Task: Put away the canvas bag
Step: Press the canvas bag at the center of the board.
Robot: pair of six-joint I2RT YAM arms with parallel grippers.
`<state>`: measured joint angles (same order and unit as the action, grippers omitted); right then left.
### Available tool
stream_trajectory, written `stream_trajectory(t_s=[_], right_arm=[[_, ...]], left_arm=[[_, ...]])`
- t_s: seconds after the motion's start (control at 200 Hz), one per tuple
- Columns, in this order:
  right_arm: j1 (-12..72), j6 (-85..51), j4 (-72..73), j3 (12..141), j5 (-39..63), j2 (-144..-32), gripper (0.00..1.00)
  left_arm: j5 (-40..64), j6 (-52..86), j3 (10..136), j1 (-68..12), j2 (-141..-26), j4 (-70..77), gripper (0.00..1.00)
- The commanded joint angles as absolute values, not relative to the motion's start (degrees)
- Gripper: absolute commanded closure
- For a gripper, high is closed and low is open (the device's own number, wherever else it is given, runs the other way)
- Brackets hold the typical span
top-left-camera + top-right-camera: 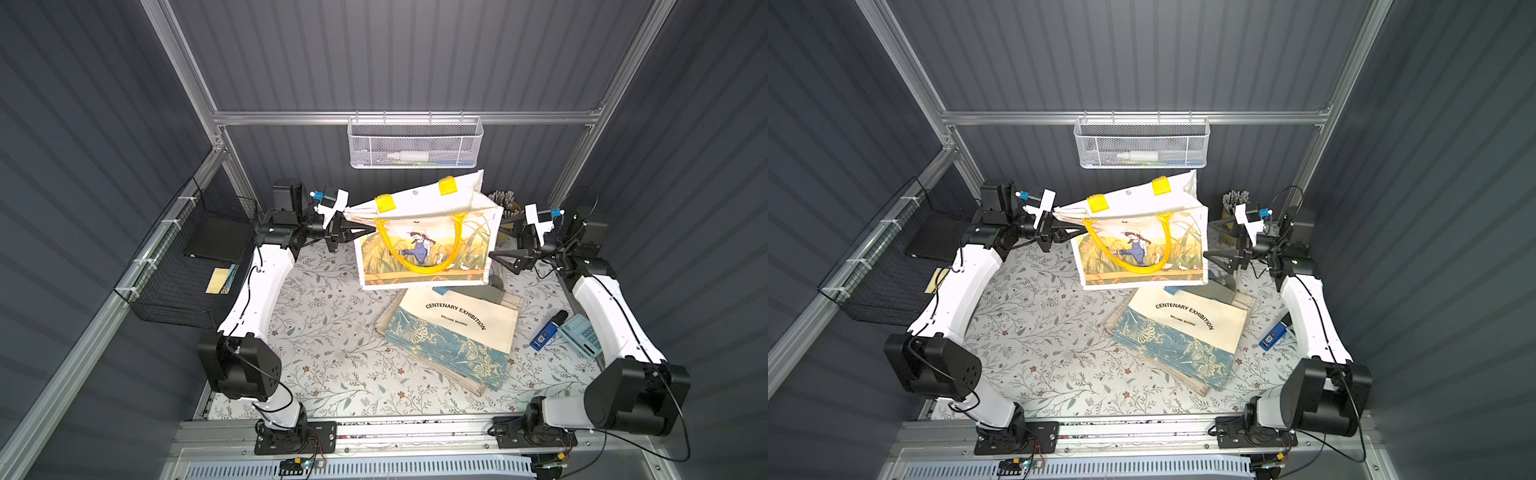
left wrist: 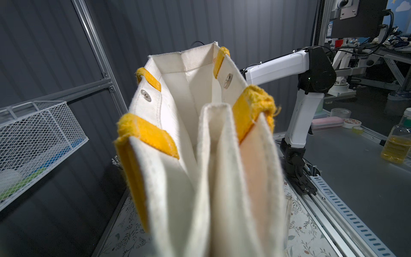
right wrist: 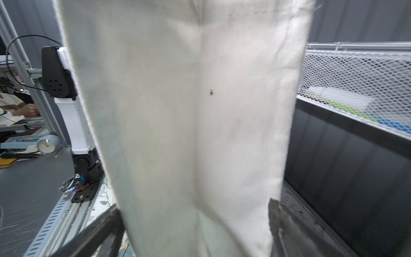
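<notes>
The canvas bag (image 1: 424,245) (image 1: 1142,249) is cream, with a farm-girl print and yellow handles (image 1: 415,249). It hangs upright and open-mouthed above the back of the table. My left gripper (image 1: 351,222) (image 1: 1061,226) is shut on the folded side panel at the bag's upper left corner. In the left wrist view the pinched cream folds (image 2: 213,178) fill the front and hide the fingers. My right gripper (image 1: 496,239) (image 1: 1209,240) (image 3: 195,222) is open at the bag's right side. Its two dark fingers (image 3: 106,229) stand either side of the side panel (image 3: 200,111) without clamping it.
A folded "Centenary Exhibition" tote (image 1: 453,332) lies on the floral table under and in front of the hanging bag. A white mesh basket (image 1: 415,143) hangs on the back rail, and a black wire basket (image 1: 187,266) on the left. A pen cup (image 1: 505,203), blue device (image 1: 544,334) and calculator (image 1: 582,334) sit right.
</notes>
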<state>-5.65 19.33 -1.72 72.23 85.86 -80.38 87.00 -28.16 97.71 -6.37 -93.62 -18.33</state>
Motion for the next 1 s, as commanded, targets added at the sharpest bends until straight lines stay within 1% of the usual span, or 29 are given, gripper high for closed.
stream_trajectory(t_s=[0.0, 0.04, 0.11, 0.16, 0.265, 0.38, 0.47, 0.605, 0.7, 0.81, 0.916, 0.996], right_arm=[[-5.94, 24.14, -10.61, 73.24, 92.07, -80.55, 0.01], [-5.97, 24.33, -11.25, 72.6, 91.96, -79.87, 0.01], [-5.96, 24.59, -11.38, 69.91, 91.78, -77.81, 0.01], [-5.98, 24.86, -11.02, 67.67, 91.47, -75.99, 0.01], [-5.93, 23.18, -8.55, 63.76, 89.39, -72.84, 0.01], [-5.92, 15.07, -3.83, 61.3, 86.59, -69.99, 0.01], [-5.92, 12.46, -3.28, 59.43, 85.75, -66.82, 0.01], [-5.63, 8.77, -2.1, 53.77, 84.28, -63.4, 0.01], [-5.53, 2.43, 5.55, 49.01, 81.62, -60.41, 0.01], [-5.54, -2.73, 9.69, 46.09, 79.13, -58.16, 0.01], [-5.51, -7.6, 9.98, 45.92, 74.45, -58.43, 0.01], [-5.54, -10.51, 10.37, 46.29, 73.57, -59.76, 0.01]], left_arm=[[97.64, -21.28, 99.54, -6.11, -92.98, -15.31, 1.0], [97.73, -22.41, 98.92, -6.15, -92.69, -17.63, 1.0], [97.69, -29.62, 96.34, -6.07, -91.04, -22.9, 1.0], [97.72, -29.7, 94.34, -6.07, -89.72, -22.61, 1.0], [97.71, -24.85, 94.81, -5.98, -89.52, -22.02, 1.0], [97.8, -18.82, 96.16, -5.98, -90.48, -22.45, 1.0], [97.6, -13.37, 95.92, -5.98, -91.13, -23.98, 1.0], [97.59, -14.28, 93.76, -5.98, -90.82, -34.25, 1.0], [97.63, -15.44, 90.04, -5.98, -88.89, -38.11, 1.0], [97.63, -12.36, 86.72, -5.98, -86.3, -36.16, 1.0], [97.71, -8.52, 87.98, -5.98, -86.75, -35.35, 1.0], [97.76, -5.1, 89.82, -5.98, -88.46, -35.07, 1.0]])
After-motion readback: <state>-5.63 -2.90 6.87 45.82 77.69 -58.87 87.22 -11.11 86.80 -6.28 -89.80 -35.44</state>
